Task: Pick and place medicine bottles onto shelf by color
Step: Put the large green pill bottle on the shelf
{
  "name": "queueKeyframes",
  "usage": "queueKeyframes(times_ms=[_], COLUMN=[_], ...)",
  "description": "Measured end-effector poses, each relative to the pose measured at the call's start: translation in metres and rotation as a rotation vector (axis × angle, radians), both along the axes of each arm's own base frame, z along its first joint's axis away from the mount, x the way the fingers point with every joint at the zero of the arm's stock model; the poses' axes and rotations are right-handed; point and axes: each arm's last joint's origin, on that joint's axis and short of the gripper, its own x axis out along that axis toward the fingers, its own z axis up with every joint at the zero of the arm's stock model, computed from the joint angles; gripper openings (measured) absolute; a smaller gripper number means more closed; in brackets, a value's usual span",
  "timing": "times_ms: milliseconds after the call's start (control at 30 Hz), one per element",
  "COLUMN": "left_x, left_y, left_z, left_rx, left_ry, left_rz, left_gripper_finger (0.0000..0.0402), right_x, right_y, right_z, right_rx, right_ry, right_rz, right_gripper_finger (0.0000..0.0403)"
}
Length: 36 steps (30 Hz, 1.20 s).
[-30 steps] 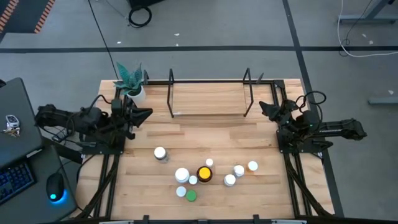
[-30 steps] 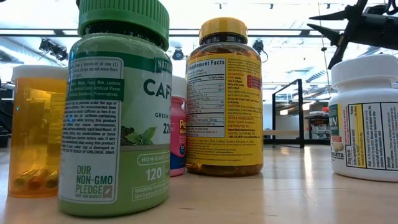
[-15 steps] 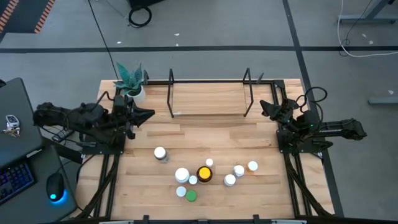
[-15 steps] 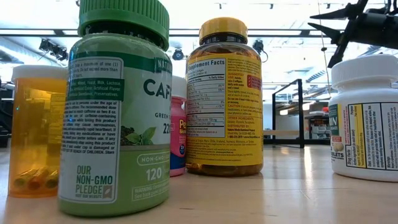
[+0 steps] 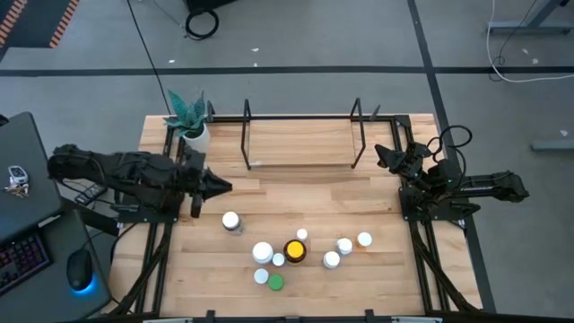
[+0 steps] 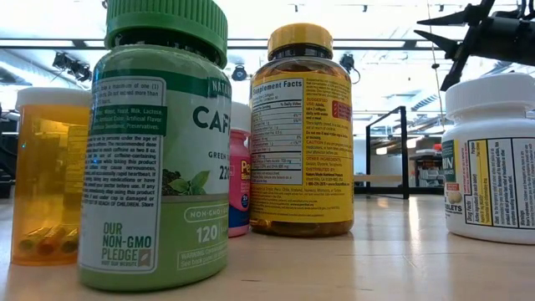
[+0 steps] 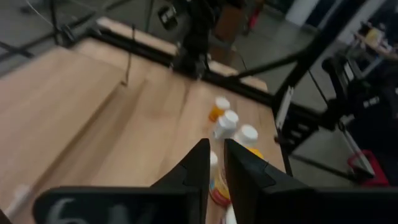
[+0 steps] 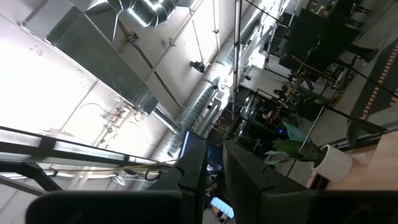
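Several medicine bottles stand upright on the wooden table near its front edge. Among them are a white-capped bottle point(image 5: 231, 222) standing apart on the left, a yellow-capped amber bottle point(image 5: 294, 249), a green-capped bottle point(image 5: 274, 282) and an orange vial point(image 5: 364, 240). The shelf point(image 5: 300, 163), made of black rods, stands at the far edge with nothing on it. My left gripper point(image 5: 224, 187) is shut and empty, above the table just far-left of the lone white-capped bottle. My right gripper point(image 5: 378, 151) is shut and empty, raised beside the shelf's right end.
A potted plant point(image 5: 190, 121) stands at the far left corner beside the shelf. Bare table lies between the shelf and the bottles. In the low view the green-capped bottle point(image 6: 159, 142) and the amber bottle point(image 6: 301, 130) fill the foreground. A laptop and a mouse lie off the table's left.
My left gripper has swung out from beside the plant toward the table's near edge and a little to the right, coming close to the lone white-capped bottle. The bottles have not moved.
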Motion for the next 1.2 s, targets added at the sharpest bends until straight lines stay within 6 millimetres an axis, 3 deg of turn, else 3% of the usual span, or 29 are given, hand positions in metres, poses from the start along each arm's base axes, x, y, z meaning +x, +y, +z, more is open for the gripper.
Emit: queueKeyframes(times_ms=[300,833,1200], left_x=[0.015,0.017,0.041], left_y=[-0.007,-0.008,-0.007], left_z=[-0.013,-0.017,-0.012], left_rx=[-0.082,-0.232,-0.001], left_ry=[0.142,0.258,0.552], left_rz=[-0.042,-0.214,-0.27], left_gripper_finger=[0.0084,0.0078,0.0106], right_x=[0.0,0.0,0.0], right_y=[0.0,0.0,0.0], right_z=[0.0,0.0,0.0], right_rx=[0.0,-0.023,-0.065], right_ry=[-0.001,0.016,0.043], right_rz=[0.0,-0.019,-0.047], right_gripper_finger=[0.0061,0.0061,0.0061])
